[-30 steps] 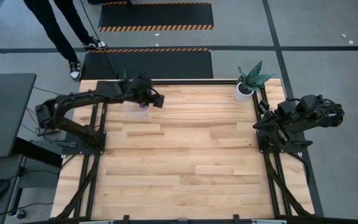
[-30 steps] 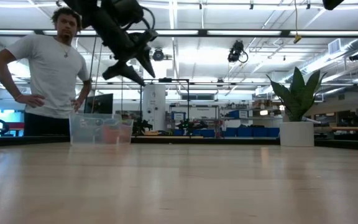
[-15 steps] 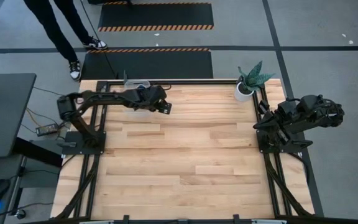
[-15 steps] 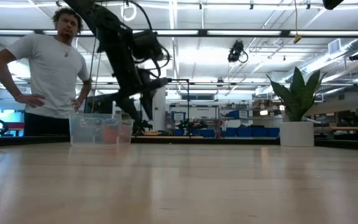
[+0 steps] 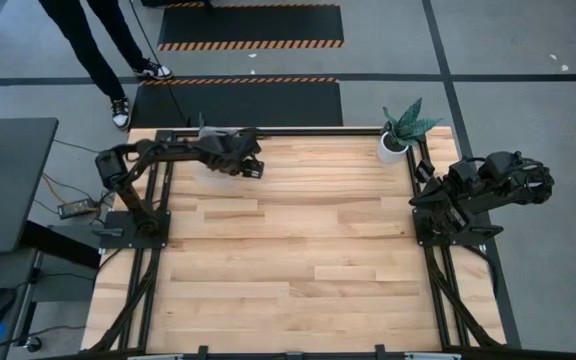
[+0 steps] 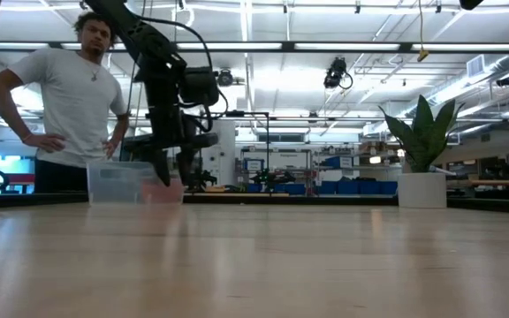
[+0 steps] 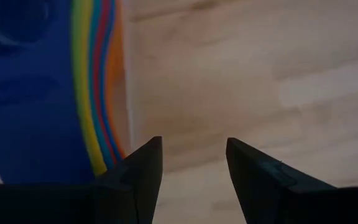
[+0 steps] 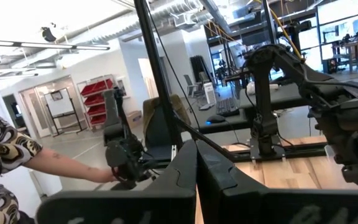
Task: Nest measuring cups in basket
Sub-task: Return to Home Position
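The left arm (image 5: pixel 168 153) reaches over the far edge of the table (image 5: pixel 298 250). The left jaws are open, with nothing between the 2 fingers (image 7: pixel 135 180). Just beside them sit the measuring cups (image 7: pixel 36 93), nested, blue on top with coloured rims showing, inside the clear basket (image 6: pixel 113 183). The right arm (image 5: pixel 488 185) is folded well away from them, and the right jaws are closed together.
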Tool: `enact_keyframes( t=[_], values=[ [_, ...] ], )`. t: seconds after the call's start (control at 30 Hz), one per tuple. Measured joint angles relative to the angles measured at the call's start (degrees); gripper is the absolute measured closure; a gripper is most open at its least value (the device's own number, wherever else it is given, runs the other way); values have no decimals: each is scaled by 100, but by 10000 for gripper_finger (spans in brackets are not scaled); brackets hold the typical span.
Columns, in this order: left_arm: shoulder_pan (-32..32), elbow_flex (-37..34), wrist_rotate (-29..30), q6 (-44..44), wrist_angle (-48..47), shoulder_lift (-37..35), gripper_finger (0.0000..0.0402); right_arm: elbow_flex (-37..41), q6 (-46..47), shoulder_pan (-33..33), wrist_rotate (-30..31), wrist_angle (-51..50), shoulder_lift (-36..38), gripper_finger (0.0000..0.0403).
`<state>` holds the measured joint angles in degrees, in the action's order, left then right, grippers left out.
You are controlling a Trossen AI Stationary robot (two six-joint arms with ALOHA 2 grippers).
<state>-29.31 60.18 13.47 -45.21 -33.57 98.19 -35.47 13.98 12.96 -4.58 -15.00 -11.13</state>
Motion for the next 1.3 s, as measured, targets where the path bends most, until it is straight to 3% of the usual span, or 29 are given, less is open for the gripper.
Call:
enact_keyframes(
  t=[0.6,0.93,1.3],
  values=[
    [-738,0,475,250,128,0,216,-1,6,1,48,61,0,400],
    [-622,0,367,811,1745,0,216,0,7,-1,61,166,1,400],
    [-782,-2,852,1446,2285,0,216,-1,4,0,61,164,0,400]
  ],
)
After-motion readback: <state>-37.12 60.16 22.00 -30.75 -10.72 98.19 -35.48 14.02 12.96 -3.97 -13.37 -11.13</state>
